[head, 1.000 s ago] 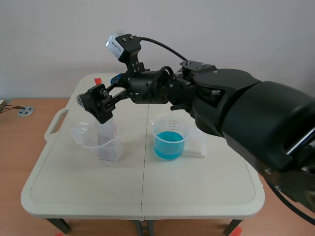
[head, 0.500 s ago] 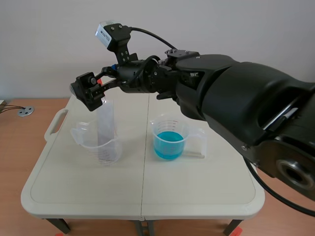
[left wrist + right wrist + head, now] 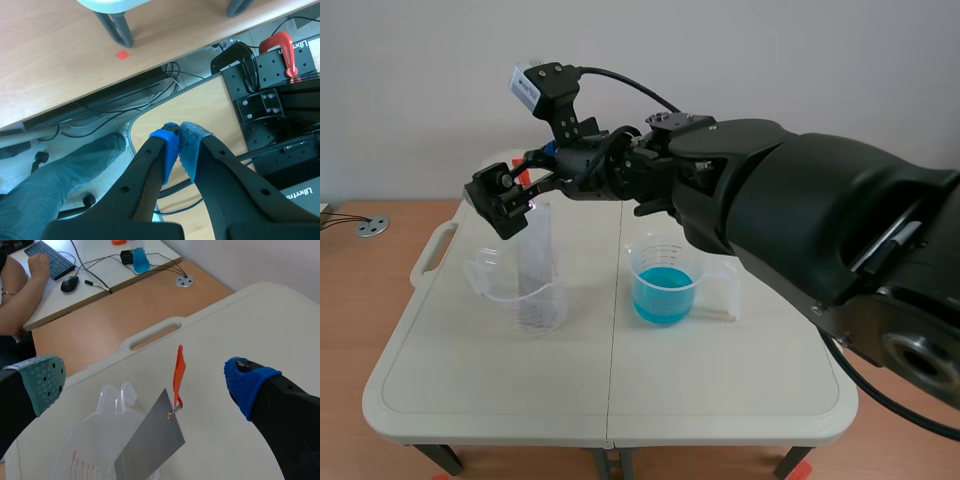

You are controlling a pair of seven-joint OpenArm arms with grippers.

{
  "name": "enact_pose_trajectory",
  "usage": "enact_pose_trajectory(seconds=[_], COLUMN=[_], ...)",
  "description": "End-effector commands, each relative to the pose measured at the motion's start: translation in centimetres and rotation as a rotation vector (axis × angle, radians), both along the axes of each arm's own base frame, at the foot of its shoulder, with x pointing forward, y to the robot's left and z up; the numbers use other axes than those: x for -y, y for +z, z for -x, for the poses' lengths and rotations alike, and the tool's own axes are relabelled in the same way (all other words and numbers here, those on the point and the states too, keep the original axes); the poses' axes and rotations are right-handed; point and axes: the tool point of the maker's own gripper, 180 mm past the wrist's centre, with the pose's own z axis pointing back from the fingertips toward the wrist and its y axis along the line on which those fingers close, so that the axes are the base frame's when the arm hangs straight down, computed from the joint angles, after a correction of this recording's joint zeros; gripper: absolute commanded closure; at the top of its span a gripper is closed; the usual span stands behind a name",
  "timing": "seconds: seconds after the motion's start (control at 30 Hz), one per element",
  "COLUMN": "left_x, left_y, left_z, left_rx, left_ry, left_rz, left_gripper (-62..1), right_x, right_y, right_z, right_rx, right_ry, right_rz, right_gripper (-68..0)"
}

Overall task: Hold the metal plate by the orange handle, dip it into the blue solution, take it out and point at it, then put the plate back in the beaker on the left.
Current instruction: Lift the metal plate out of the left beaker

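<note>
Pale wall at the back, wooden desk top below, and a white folding table (image 3: 720, 390) in the middle of my scene view. Two beakers stand on it. The clear beaker (image 3: 535, 305) on the left holds the metal plate (image 3: 533, 255), which stands tilted in it, its top well above the rim. The beaker of blue solution (image 3: 663, 285) sits near it, toward the table's middle.

My right arm comes in from the right and reaches across past both beakers. The right gripper (image 3: 510, 200) hangs just above the top of the plate. From the right wrist camera I see its fingers spread wide, grey-green pad (image 3: 47, 382) on one side and blue pad (image 3: 247, 385) on the other. The orange handle (image 3: 178, 372) stands upright in the gap between them, touched by neither.

The left gripper (image 3: 179, 145) is off the table, aimed at the floor. Its blue and grey pads are pressed together with nothing between them. Ahead of it I see a leg in jeans (image 3: 55, 185) and a red clamp (image 3: 280, 47).
</note>
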Motion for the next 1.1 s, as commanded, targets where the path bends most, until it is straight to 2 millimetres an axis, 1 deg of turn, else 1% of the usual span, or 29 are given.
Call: enact_pose_trajectory(seconds=[0.0, 0.2, 0.7, 0.8, 0.87, 0.97, 1.0, 1.07], left_x=[0.49, 0.49, 0.49, 0.49, 0.49, 0.49, 0.49, 0.49], left_y=[0.28, 0.28, 0.28, 0.28, 0.28, 0.29, 0.29, 0.28], left_z=[-0.15, -0.15, -0.15, -0.15, -0.15, -0.16, -0.16, -0.15], left_rx=[0.010, 0.011, 0.010, 0.011, 0.011, 0.011, 0.011, 0.011], left_ry=[0.004, 0.004, 0.004, 0.004, 0.004, 0.004, 0.004, 0.004], left_rz=[0.018, 0.018, 0.018, 0.018, 0.018, 0.018, 0.018, 0.018], left_gripper=[-1.9, -1.9, -1.9, -1.9, -1.9, -1.9, -1.9, -1.9], right_x=[-0.74, -0.35, -0.27, -0.27, -0.24, -0.21, -0.16, -0.11], right_y=[2.36, 1.70, 1.51, 1.50, 1.44, 1.43, 1.42, 1.42], right_z=[-0.86, -1.03, -1.04, -1.04, -1.04, -1.11, -1.19, -1.24], right_rx=[0.039, 0.027, 0.022, 0.022, 0.020, 0.021, 0.023, 0.024], right_ry=[-0.006, -0.020, -0.021, -0.021, -0.022, -0.026, -0.031, -0.033], right_rz=[-0.042, -0.038, -0.034, -0.033, -0.030, -0.030, -0.028, -0.027], right_gripper=[-66.2, -53.5, -31.5, -24.7, -22.9, -22.7, -20.1, -12.1])
